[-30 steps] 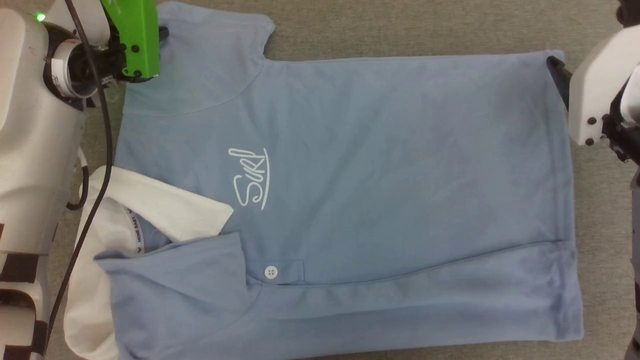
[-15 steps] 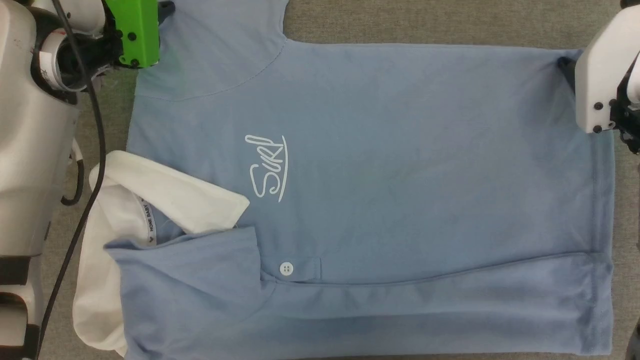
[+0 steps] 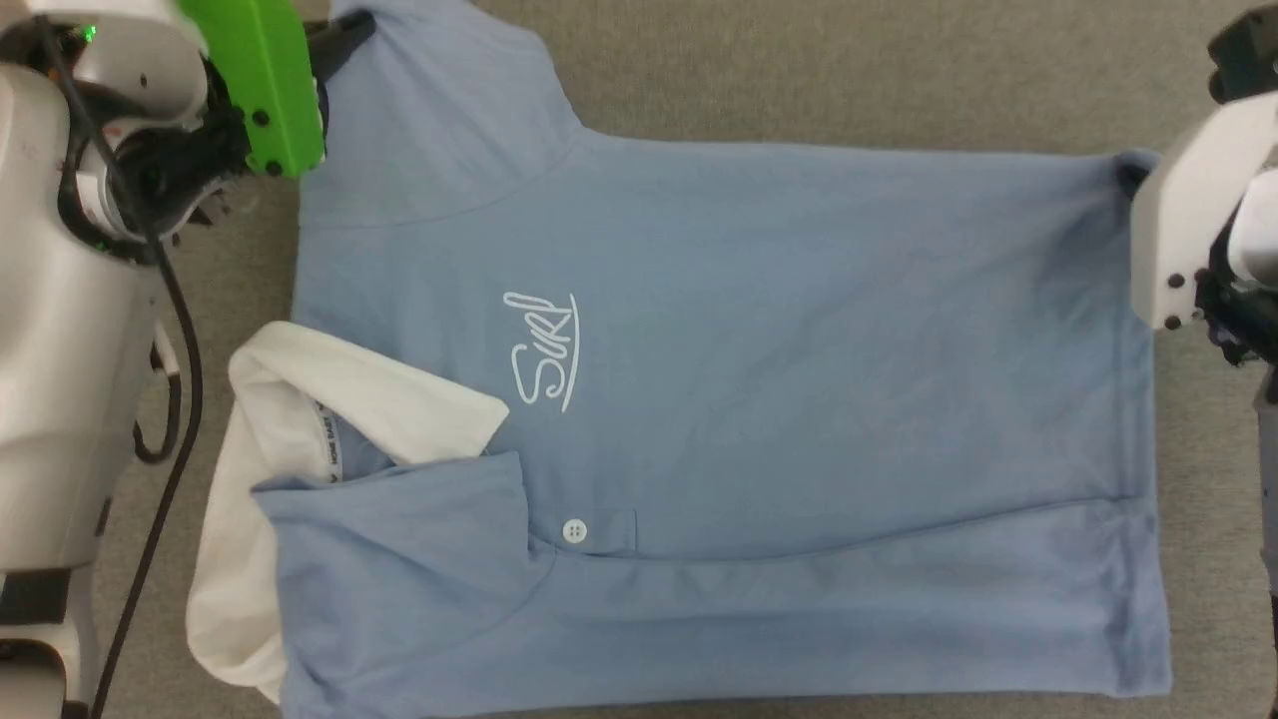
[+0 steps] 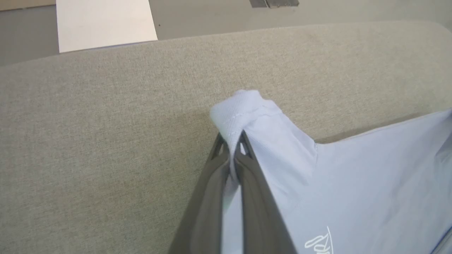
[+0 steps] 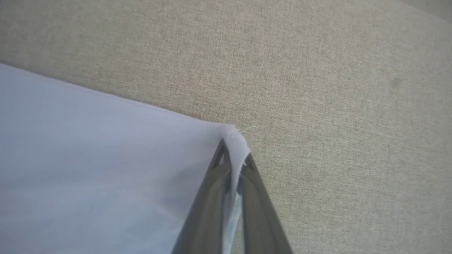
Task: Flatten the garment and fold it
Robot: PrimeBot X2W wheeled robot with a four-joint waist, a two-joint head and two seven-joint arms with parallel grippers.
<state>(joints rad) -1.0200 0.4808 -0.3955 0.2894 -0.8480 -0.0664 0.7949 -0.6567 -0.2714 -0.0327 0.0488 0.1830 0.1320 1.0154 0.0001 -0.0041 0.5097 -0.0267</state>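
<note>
The garment (image 3: pixel 799 350), a light blue polo shirt with a white collar and script logo, lies front-up on the padded surface, with its collar to the left and its hem to the right. Its near edge is folded over along a long crease. My left gripper (image 3: pixel 344 30) is shut on the far sleeve's cuff. In the left wrist view, that gripper (image 4: pixel 232 141) pinches a bunched fold of the garment (image 4: pixel 370 183). My right gripper (image 3: pixel 1133 178) is shut on the hem's far corner. In the right wrist view, the gripper (image 5: pixel 233 158) nips the garment's (image 5: pixel 88 158) corner.
The beige fabric surface (image 3: pixel 849 70) extends beyond the shirt on the far side. In the left wrist view its rounded far edge (image 4: pixel 247 31) meets grey floor, where a white sheet (image 4: pixel 102 21) lies. A black cable (image 3: pixel 185 399) hangs along my left arm.
My right gripper has closed on the hem's far corner. My left gripper keeps its hold on the sleeve. The head view has shifted a little.
</note>
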